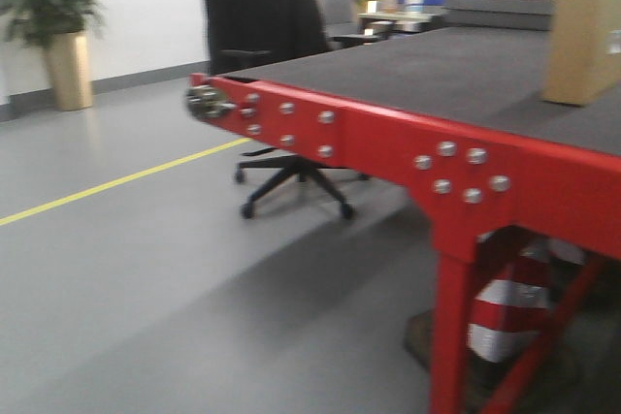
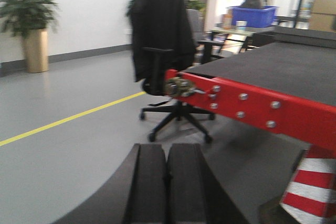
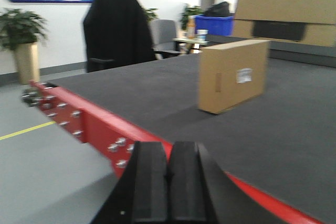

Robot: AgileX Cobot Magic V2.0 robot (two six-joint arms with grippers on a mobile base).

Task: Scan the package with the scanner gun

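In the front view, the tan package (image 1: 582,44) stands on the dark surface (image 1: 437,75), at the right of the picture. In the left wrist view, the left gripper (image 2: 167,149) has its fingers (image 2: 149,182) pressed together, holding nothing, above the grey floor (image 2: 63,171). In the right wrist view, the right gripper (image 3: 169,146) has its fingers (image 3: 149,182) pressed together too, holding nothing. The package stands on its edge on the surface, well ahead of the gripper, and its white label (image 3: 243,75) shows.

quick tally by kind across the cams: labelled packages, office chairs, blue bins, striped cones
package with a white label: 1
office chairs: 2 (black-draped chair, grey chair)
blue bin: 1
striped cone: 1
total: 5
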